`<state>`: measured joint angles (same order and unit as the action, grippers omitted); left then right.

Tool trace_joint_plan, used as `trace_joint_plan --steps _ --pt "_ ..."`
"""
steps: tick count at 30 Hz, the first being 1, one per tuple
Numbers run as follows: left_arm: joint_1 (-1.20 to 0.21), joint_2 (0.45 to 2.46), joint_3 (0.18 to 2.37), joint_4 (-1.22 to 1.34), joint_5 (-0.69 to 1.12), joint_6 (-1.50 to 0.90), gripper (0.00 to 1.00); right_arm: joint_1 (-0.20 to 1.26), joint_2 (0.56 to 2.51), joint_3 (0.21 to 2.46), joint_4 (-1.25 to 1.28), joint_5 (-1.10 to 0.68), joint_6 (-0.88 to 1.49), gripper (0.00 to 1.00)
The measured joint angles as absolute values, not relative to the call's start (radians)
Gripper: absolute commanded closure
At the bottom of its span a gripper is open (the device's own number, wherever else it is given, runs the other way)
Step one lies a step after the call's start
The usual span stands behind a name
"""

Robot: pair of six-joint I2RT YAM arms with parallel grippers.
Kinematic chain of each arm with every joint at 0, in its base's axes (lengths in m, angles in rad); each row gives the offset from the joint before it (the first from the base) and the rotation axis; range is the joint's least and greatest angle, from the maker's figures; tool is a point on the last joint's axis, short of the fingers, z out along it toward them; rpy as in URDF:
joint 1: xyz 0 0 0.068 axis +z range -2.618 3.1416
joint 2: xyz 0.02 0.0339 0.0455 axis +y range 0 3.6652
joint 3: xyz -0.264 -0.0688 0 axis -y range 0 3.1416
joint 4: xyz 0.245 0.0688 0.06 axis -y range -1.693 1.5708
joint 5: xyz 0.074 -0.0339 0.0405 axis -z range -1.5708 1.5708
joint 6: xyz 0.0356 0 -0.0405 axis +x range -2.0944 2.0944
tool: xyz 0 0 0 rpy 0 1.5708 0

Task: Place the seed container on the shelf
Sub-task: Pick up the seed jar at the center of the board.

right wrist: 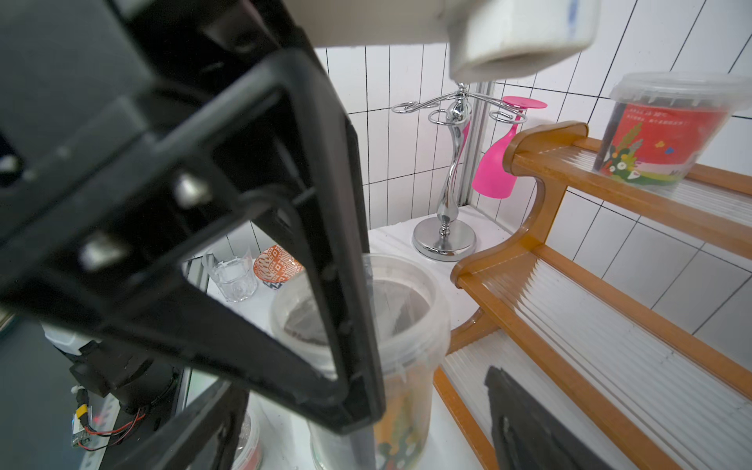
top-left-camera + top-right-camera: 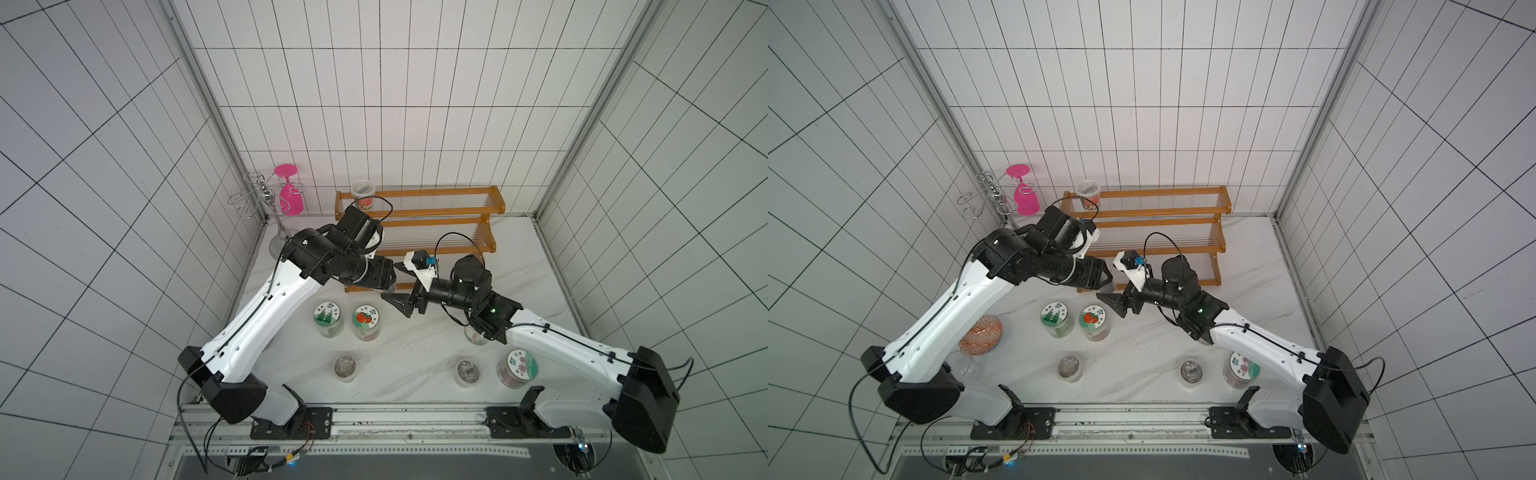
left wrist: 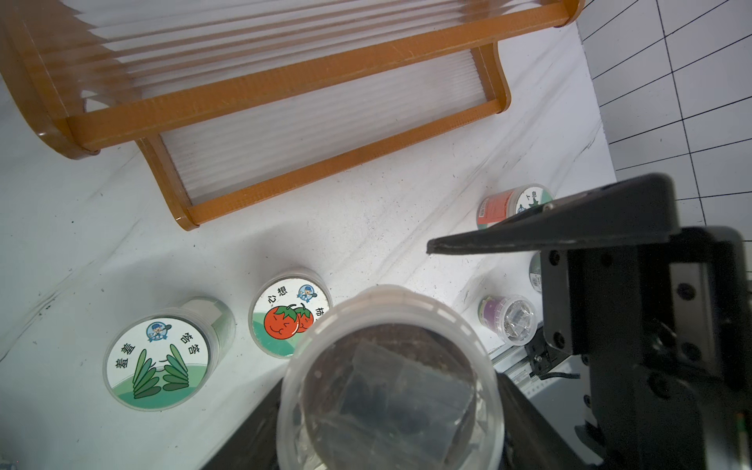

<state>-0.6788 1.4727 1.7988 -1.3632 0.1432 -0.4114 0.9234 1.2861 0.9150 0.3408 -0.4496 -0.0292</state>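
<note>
Gripping the clear plastic seed container (image 3: 388, 386), your left tool (image 2: 386, 277) hovers just before the orange-brown wooden shelf (image 2: 440, 212); right tool (image 2: 401, 286) gapes empty.

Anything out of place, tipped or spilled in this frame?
Nothing stands out. Table jars stand upright, lids on; the top-tier jar on the shelf is upright; the pink glass hangs inverted from its stand; the left gripper holds a container near the lowest tier. No spill visible.
</note>
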Motion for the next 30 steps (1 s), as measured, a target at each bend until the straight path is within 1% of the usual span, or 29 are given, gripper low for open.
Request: trace_joint_plan --steps 11,18,21,25,30 --pt "-0.678 1.463 1.796 -1.341 0.161 -0.419 0.49 0.932 1.325 0.946 0.339 -0.441 -0.018 0.23" --pt "-0.676 1.462 1.796 -1.334 0.173 -0.421 0.48 0.932 1.325 0.946 0.332 -0.442 -0.028 0.42" --pt "-0.674 1.462 1.796 -1.335 0.178 -0.421 0.46 0.932 1.325 0.946 0.331 -0.445 -0.033 0.46" --pt "-0.673 1.462 1.796 -1.335 0.179 -0.421 0.36 0.932 1.325 0.946 0.33 -0.448 -0.035 0.49" --pt "-0.669 1.462 1.796 -1.329 0.184 -0.411 0.12 0.932 1.324 0.946 0.33 -0.449 -0.034 0.5"
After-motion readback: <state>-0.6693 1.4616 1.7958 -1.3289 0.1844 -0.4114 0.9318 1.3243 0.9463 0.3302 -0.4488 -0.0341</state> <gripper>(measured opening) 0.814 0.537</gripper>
